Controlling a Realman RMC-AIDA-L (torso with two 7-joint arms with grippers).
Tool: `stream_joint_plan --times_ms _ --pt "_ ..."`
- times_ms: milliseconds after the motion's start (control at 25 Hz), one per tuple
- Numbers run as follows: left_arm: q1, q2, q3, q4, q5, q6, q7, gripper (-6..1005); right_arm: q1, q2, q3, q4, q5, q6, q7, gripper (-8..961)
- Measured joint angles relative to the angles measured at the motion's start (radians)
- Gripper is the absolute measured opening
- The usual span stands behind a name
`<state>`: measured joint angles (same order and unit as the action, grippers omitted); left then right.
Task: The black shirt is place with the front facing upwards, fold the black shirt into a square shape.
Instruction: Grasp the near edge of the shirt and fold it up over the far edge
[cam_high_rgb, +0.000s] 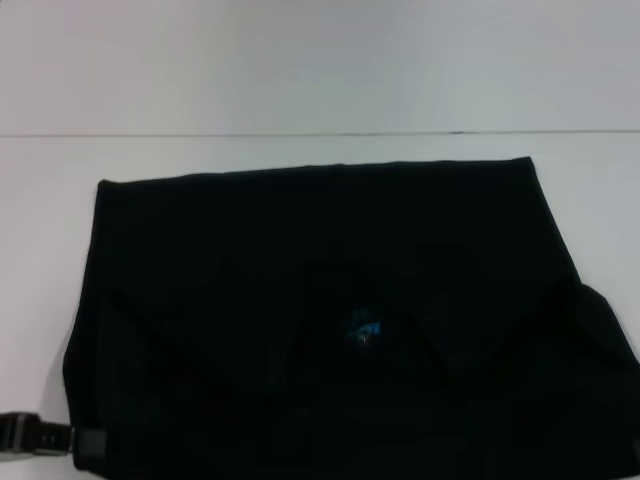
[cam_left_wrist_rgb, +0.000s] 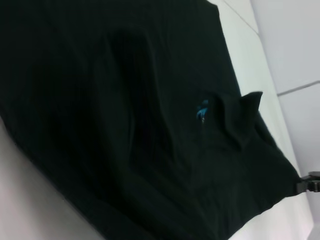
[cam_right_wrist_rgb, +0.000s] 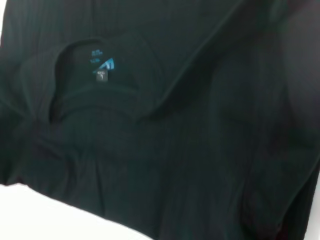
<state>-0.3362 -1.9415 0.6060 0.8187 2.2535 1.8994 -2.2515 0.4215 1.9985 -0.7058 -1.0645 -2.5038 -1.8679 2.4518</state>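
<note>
The black shirt lies on the white table, its sides folded in so that it forms a wide block. Its blue neck label shows near the middle, at the collar. The pale lettering is hidden. The shirt fills the left wrist view, with the label in sight, and the right wrist view, with the label inside the neck opening. My left gripper holds the shirt's near left corner, just above the table. The right gripper shows only in the left wrist view, at the shirt's near right corner.
The white table runs around the shirt, with bare surface behind it and to its left. A seam line crosses the table behind the shirt. The shirt's near edge runs out of the head view.
</note>
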Motion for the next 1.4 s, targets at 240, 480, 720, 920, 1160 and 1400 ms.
stream_joint_plan --times_ms 240,480,720,920,1160,1400 --pt "-0.023 0.007 -0.129 -0.018 -0.027 0.021 0.039 50 0.022 -0.004 0.125 0.034 0.103 -0.048 -0.077 66" --pt "-0.126 0.011 -0.329 -0.034 -0.058 -0.098 -0.013 50 0.089 -0.049 0.269 0.128 0.279 0.093 -0.088 66" --pt "-0.246 -0.016 -0.338 -0.132 -0.059 -0.395 -0.046 50 0.163 -0.047 0.291 0.289 0.360 0.445 -0.122 66" --pt "-0.300 -0.049 -0.303 -0.177 -0.057 -0.598 -0.045 50 0.251 -0.017 0.235 0.404 0.355 0.702 -0.183 65" --pt "-0.313 -0.085 -0.270 -0.181 -0.062 -0.745 -0.050 50 0.307 0.021 0.089 0.453 0.348 0.943 -0.183 65" --pt "-0.295 -0.108 -0.272 -0.168 -0.127 -0.835 -0.043 51 0.327 0.051 0.056 0.453 0.352 1.055 -0.188 65"
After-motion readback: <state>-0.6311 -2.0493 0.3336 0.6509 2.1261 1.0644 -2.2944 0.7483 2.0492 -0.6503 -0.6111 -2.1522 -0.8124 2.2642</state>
